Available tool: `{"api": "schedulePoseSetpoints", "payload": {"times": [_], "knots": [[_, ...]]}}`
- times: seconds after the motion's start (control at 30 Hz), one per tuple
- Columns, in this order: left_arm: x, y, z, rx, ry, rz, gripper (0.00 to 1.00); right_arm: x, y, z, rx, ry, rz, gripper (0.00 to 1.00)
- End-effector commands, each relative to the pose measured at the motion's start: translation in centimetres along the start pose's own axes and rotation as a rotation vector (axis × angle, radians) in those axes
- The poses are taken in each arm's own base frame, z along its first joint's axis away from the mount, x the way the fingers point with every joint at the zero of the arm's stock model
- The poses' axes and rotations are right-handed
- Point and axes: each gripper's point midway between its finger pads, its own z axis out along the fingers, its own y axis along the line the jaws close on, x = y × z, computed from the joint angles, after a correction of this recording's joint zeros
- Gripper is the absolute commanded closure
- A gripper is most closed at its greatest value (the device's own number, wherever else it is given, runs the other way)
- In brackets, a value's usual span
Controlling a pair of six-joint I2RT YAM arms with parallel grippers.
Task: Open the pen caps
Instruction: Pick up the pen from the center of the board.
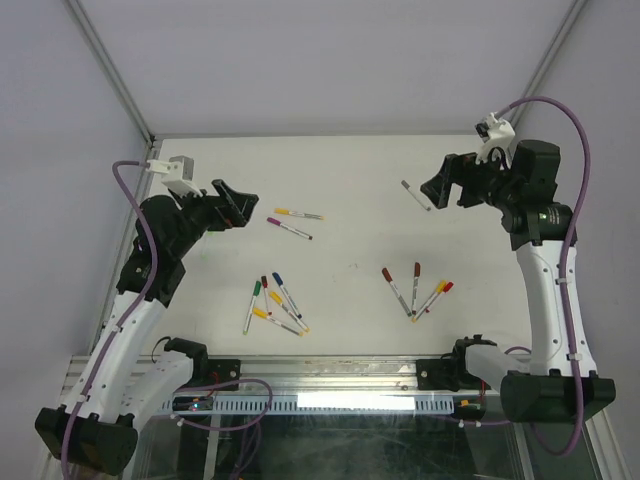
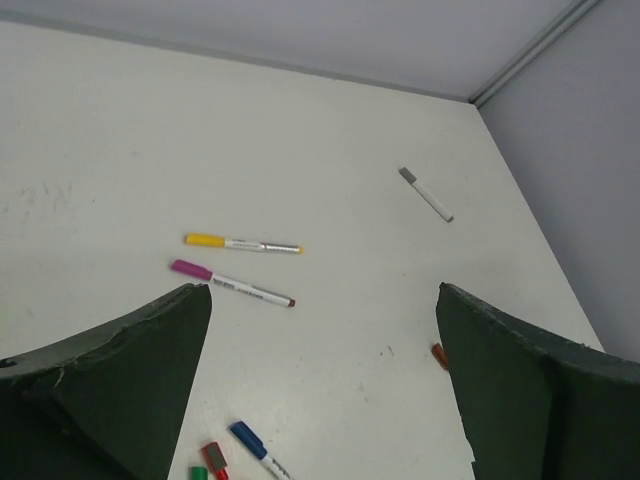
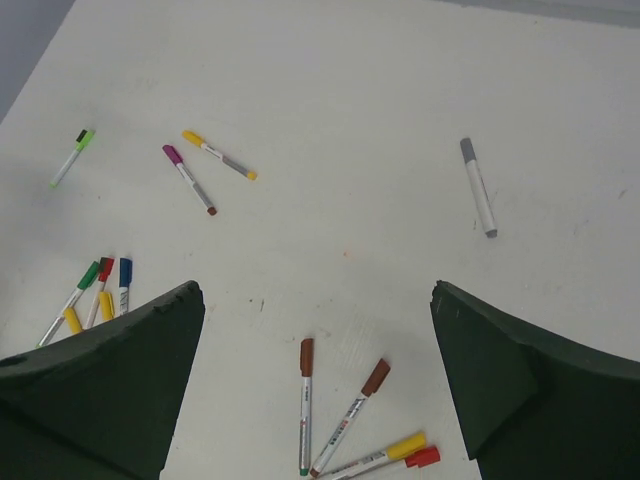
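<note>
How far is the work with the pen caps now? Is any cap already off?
Done: nothing visible. The yellow cap, the purple cap and the grey cap are all on, as are the caps in the left cluster and the right cluster. In hand: nothing; the left gripper and the right gripper hover open and empty. Left: every cap.

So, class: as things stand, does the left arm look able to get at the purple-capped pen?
Probably yes: the left tool hangs open near the purple-capped pen, nothing between them; the yellow-capped pen lies close beside.
</note>
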Motion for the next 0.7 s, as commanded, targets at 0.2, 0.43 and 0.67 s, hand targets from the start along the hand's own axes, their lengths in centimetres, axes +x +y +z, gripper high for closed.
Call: {"api": "schedulePoseSetpoints", "payload": {"times": [0.2,0.43,0.67], "knots": [[1.4,4.5,0.2,-0.102,-0.017,-0.136,0.01,1.9,-1.6,-0.3,0.082,-0.025,0.089,0.01],[0.2,6.1,-0.6,-0.166,-0.019,-0.060,0.01,4.5,2.2,1.1,-0.199,0.000,-0.040,0.01],[0.7,9.9,-0.6,-0.333,0.072,0.037,0.01,7.5,4.4,2.7,-0.362,0.016,-0.084,0.01]]}}
